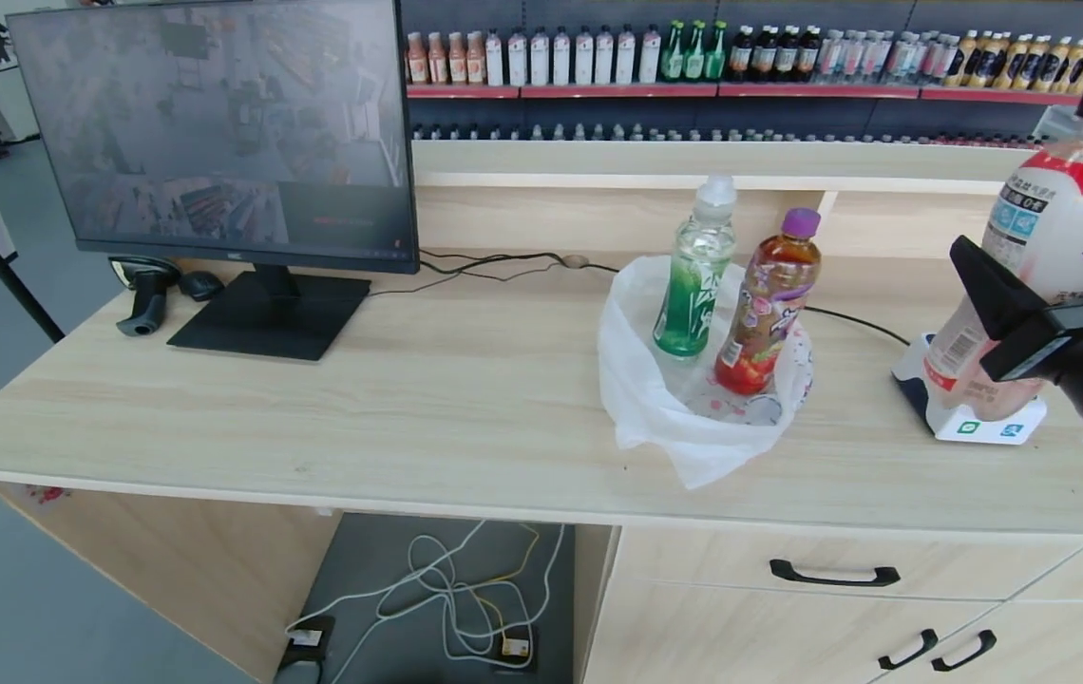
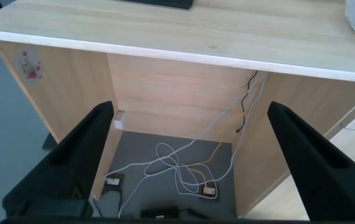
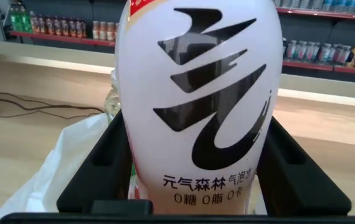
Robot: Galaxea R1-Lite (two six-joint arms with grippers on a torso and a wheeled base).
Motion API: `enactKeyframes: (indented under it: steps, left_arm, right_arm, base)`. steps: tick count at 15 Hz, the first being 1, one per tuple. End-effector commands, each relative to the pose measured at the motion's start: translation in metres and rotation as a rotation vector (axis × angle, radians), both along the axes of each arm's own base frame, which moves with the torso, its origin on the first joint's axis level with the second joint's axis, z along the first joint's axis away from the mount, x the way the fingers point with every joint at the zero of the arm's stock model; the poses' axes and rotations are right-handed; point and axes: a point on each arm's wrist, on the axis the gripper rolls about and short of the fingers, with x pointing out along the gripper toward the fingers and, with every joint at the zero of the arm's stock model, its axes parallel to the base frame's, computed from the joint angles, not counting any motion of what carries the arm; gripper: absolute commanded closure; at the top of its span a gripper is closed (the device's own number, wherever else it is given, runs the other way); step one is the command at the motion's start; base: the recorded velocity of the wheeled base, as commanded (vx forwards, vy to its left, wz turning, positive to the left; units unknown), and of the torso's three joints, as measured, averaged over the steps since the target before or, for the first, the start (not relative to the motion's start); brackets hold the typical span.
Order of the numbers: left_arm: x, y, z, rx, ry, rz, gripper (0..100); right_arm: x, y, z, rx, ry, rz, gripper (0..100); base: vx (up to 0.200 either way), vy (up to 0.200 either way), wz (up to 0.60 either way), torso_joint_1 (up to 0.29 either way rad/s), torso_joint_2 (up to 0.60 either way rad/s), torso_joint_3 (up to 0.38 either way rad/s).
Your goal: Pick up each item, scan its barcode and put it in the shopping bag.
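My right gripper (image 1: 1040, 309) is shut on a white-labelled bottle (image 1: 1045, 256) with a black cap, held tilted above the white barcode scanner (image 1: 974, 423) at the counter's right end. The same white-labelled bottle (image 3: 196, 106) sits between the right fingers (image 3: 96, 162) in the right wrist view. A white shopping bag (image 1: 655, 399) lies open mid-counter with a green bottle (image 1: 693, 275) and a purple-capped tea bottle (image 1: 769, 304) standing in it. My left gripper (image 2: 190, 162) hangs open below the counter's front edge, with nothing between its fingers.
A monitor (image 1: 218, 133) stands at the back left with a handheld scanner (image 1: 144, 302) and mouse (image 1: 200, 283) beside it. Cables run along the counter's back. Drawers (image 1: 836, 575) sit under the right side; loose cables (image 2: 177, 168) lie on the floor in the knee space.
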Motion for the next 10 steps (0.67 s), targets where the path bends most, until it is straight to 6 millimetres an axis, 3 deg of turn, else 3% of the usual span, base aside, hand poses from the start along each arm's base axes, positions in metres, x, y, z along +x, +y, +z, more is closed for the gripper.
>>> enactKeyframes:
  steps: [1,5,10]
  left_arm:
    - [0.0000,0.0000,0.0000,0.000,-0.001,-0.001,0]
    - [0.0000,0.0000,0.0000,0.000,-0.001,-0.001,0]
    - [0.0000,0.0000,0.0002,0.000,-0.002,-0.001,0]
  right_arm:
    - [0.0008,0.0020,-0.0015,-0.003,0.005,0.010,100]
    - [0.0041,0.0074,-0.0053,-0.007,0.023,0.031,100]
    - [0.0107,0.0097,-0.0083,-0.010,0.038,0.033,100]
  base:
    - [0.000,0.000,0.00,0.000,0.00,0.000]
    - [0.000,0.000,0.00,0.000,0.00,0.000]
    - [0.000,0.000,0.60,0.002,0.00,0.004]
